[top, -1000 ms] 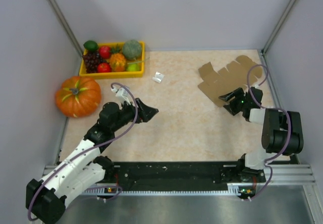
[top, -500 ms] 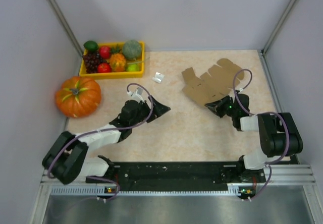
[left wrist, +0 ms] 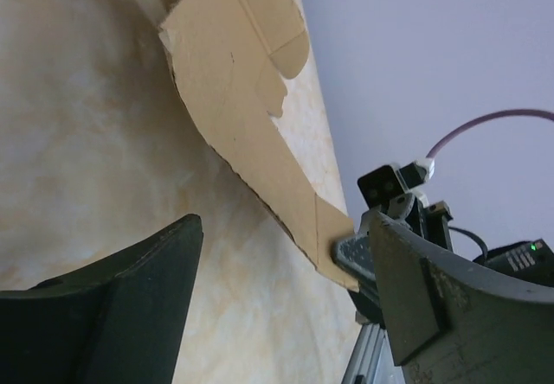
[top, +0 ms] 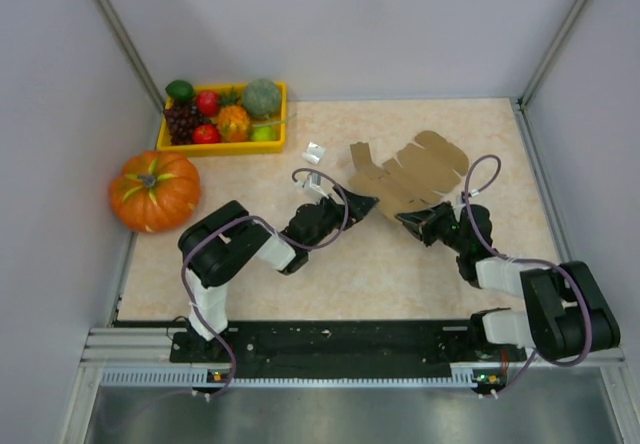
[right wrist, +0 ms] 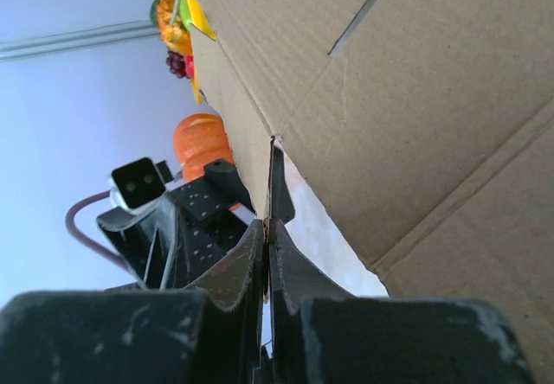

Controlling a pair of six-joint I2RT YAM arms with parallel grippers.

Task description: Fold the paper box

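Note:
The paper box (top: 405,172) is a flat brown cardboard cut-out with flaps, lying right of the table's middle. My right gripper (top: 410,221) is shut on its near corner; the right wrist view shows the closed tips (right wrist: 268,224) pinching the thin cardboard edge, with the sheet (right wrist: 415,99) spreading above. My left gripper (top: 362,204) is open just left of that corner, touching nothing. In the left wrist view its two fingers (left wrist: 130,297) frame bare table, with the cardboard (left wrist: 242,81) slanting ahead and the right gripper (left wrist: 355,254) clamped on its corner.
An orange pumpkin (top: 155,190) sits at the left edge. A yellow tray (top: 222,147) of toy fruit stands at the back left. A tiny white object (top: 315,152) lies near the box's left end. Grey walls close in the table on three sides.
The right gripper shut on the box's corner and dragged the sheet left toward the middle. The left arm stretched right, bringing its open gripper up to the box.

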